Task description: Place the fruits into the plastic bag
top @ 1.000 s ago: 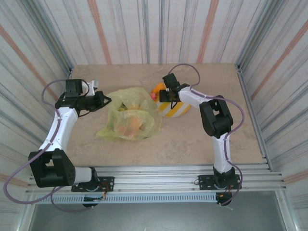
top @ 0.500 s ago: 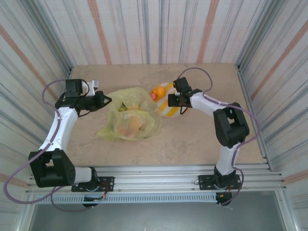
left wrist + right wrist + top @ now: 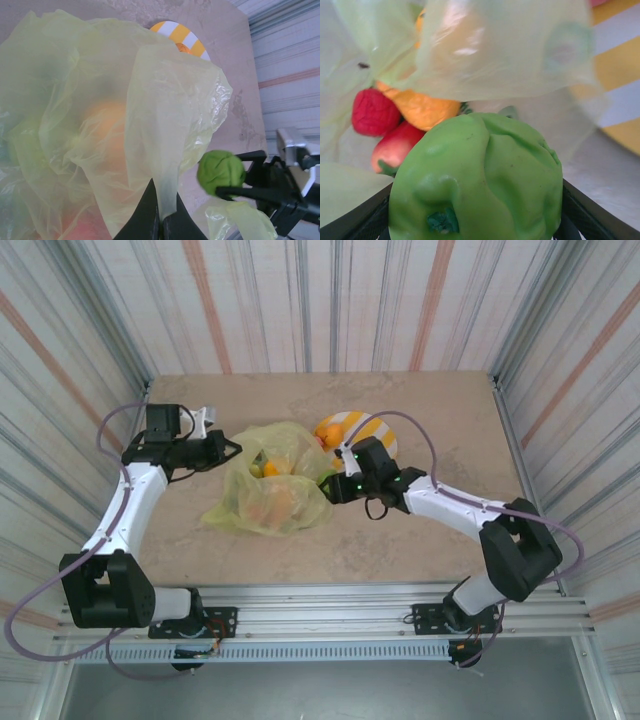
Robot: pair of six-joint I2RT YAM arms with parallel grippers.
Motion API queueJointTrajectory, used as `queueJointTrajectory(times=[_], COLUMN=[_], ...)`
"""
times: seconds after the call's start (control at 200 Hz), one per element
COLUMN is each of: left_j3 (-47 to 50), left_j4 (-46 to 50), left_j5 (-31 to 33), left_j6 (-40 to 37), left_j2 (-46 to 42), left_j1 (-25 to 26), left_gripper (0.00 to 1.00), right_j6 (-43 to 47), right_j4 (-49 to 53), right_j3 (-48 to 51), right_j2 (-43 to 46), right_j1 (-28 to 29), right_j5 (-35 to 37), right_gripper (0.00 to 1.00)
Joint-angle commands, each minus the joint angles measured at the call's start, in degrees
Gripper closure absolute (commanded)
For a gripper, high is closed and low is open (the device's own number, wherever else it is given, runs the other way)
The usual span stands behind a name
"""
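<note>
Now, from above: the plastic bag (image 3: 270,495) lies crumpled on the counter (image 3: 420,550) between the two arms, and orange shapes show through its film.
Plate, from above: the striped plate (image 3: 372,428) sits just behind and to the right of the bag, with an orange fruit (image 3: 326,430) on it.
Left jaws, from above: at the bag's far-left edge, raised off the counter.
Right jaws, from above: at the bag's right edge, near the plate. Their load is too small to make out from up here.
Left wrist view: the left jaws are pressed together on a fold of the bag (image 3: 100,115) and hold the film up. The green fruit (image 3: 221,172) hangs just beyond the raised edge, pinched between the dark right jaws.
Right wrist view: the green fruit (image 3: 480,185) sits close up, gripped on both sides. Ahead, a red fruit (image 3: 372,112), an orange one (image 3: 422,110) and a reddish one (image 3: 395,145) lie in the bag's mouth, under a drooping flap of film (image 3: 495,50).
Step in hand: by my reading, carrying the green fruit into the bag.
Doing it well: I would go in low under the flap and well past the rim before spreading the right jaws. The left side should hold its fold high and taut.
Risk: the film may snag on the jaws, or the fruit may roll back out onto the counter.
</note>
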State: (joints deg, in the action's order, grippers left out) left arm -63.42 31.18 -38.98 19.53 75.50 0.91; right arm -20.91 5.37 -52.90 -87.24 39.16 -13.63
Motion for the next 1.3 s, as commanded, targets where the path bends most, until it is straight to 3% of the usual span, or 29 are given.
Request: queueJointTrajectory(times=[0.0, 0.266, 0.927, 1.298], left_j3=[-0.7, -0.7, -0.5, 0.2], left_j4=[-0.8, -1.2, -2.4, -3.5], left_j5=[-1.6, -2.2, -3.0, -2.0], left_j6=[-0.1, 0.2, 0.0, 0.3], left_j2=[-0.3, -0.8, -2.8, -4.2], left_j1=[0.9, 1.5, 3.4, 3.3], left_gripper=[1.0, 1.0, 1.0, 1.0], right_j6=[-0.7, -1.8, -10.8, -14.4], right_j4=[-4.4, -9.2, -19.8, -22.5], right_j3=[0.0, -2.9, -19.7, -21.8], right_j2=[-3.2, -8.2, -24.4, -28.1], right_j1=[0.9, 5.6, 8.9, 12.0], right_j5=[-2.2, -6.7, -11.8, -13.3], right_gripper=[0.44, 0.45, 0.44, 0.37])
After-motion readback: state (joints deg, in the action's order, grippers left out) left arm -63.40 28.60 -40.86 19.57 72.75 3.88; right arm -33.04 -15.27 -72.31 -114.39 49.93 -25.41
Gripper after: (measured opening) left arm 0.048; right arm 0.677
